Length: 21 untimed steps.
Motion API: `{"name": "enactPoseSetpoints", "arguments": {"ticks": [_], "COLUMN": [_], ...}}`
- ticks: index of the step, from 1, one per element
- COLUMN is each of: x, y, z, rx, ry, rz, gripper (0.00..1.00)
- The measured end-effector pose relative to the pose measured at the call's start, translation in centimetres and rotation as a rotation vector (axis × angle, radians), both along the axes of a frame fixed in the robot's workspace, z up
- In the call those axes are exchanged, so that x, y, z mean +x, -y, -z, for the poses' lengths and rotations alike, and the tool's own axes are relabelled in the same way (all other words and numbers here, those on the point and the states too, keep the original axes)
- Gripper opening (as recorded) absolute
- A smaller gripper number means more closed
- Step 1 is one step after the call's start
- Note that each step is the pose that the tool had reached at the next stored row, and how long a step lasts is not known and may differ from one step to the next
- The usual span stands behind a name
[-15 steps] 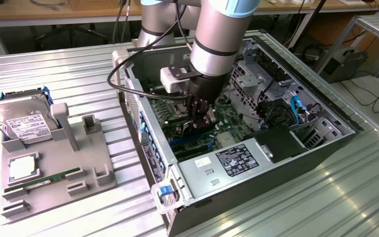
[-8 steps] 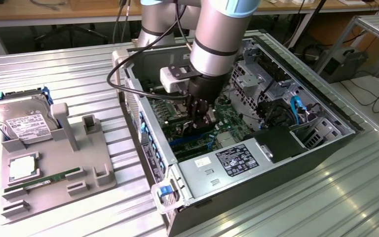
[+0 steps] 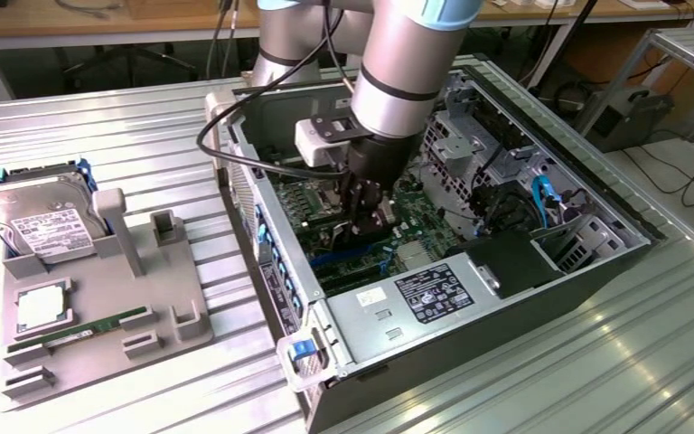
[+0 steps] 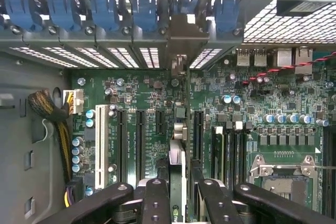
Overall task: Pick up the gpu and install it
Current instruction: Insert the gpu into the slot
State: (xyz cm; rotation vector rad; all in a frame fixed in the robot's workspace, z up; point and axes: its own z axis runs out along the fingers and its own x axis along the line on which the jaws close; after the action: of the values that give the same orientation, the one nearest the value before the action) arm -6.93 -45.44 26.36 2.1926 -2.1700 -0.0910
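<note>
The fingers (image 4: pixel 157 198) pinched the gpu (image 4: pixel 177 153) edge-on over the motherboard (image 4: pixel 247 103), its length along the slots (image 4: pixel 139 140), bracket toward the rear ports (image 4: pixel 273 56).

An open black and grey metal desktop computer case (image 3: pixel 480 366) lies on a ribbed silver metal table (image 3: pixel 142 127). Inside the case are a green motherboard (image 4: pixel 136 93), a row of blue plastic clips (image 4: pixel 105 11) and a silver power supply box with a black label (image 3: pixel 426 294). To the exterior view's left of the case, a grey plastic fixture tray (image 3: pixel 142 312) holds a silver hard drive with a white label (image 3: pixel 43 221) and a narrow green RAM stick (image 3: pixel 82 330).
</note>
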Motion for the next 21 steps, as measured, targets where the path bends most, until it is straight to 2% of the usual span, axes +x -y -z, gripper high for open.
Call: {"name": "enactPoseSetpoints", "arguments": {"ticks": [3, 12, 16, 21], "x": [0.04, 0.07, 0.38, 0.4], "y": [-0.01, 0.0, -0.01, 0.0], "z": [0.09, 0.49, 0.06, 0.4], "rx": [0.0002, 0.0001, 0.0004, -0.0019], "ry": [-0.0046, -0.0088, -0.0182, -0.0188], "rz": [0.0, 0.0, 0.0, 0.002], "gripper": [0.26, 0.26, 0.26, 0.26]}}
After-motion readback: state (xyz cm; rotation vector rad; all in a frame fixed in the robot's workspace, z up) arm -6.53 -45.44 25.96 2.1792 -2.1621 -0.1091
